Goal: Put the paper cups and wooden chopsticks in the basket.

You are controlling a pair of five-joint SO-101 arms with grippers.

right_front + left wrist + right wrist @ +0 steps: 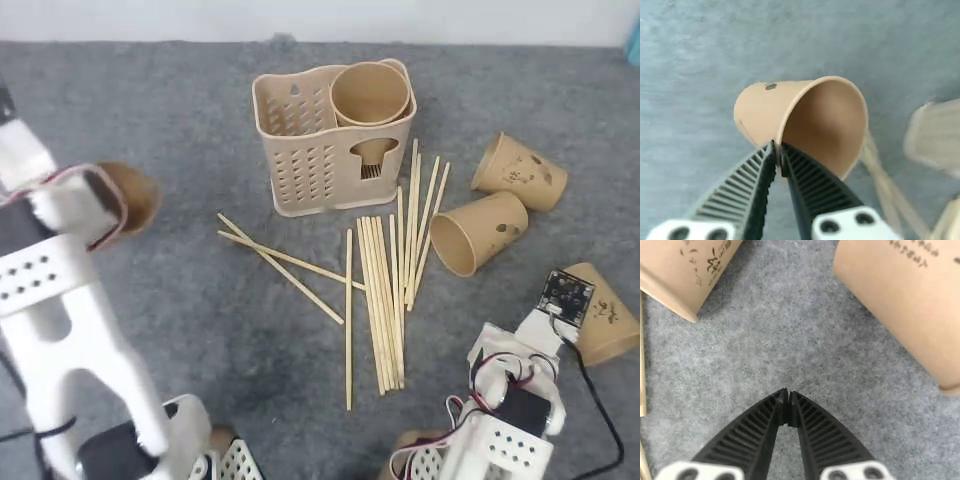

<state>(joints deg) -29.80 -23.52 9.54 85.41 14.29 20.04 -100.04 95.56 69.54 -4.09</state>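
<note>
Pinching 1 cup (805, 120) by the rim with left gripper (777, 145), at 9 o'clock of basket (310, 160). Right gripper (788, 395) clenched on nothing at 4 o'clock, between 2 of 3 lying cups (480, 232). Inside basket, a 2nd cup (370, 92). At 6 o'clock, loose chopsticks (380, 290) on carpet (200, 300).

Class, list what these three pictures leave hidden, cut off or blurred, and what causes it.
High view: the held paper cup is mostly hidden behind the left arm.
High view: the far-right cup is partly covered by the right arm's camera board.
Left wrist view: the basket is blurred and cut off by the edge.
</note>
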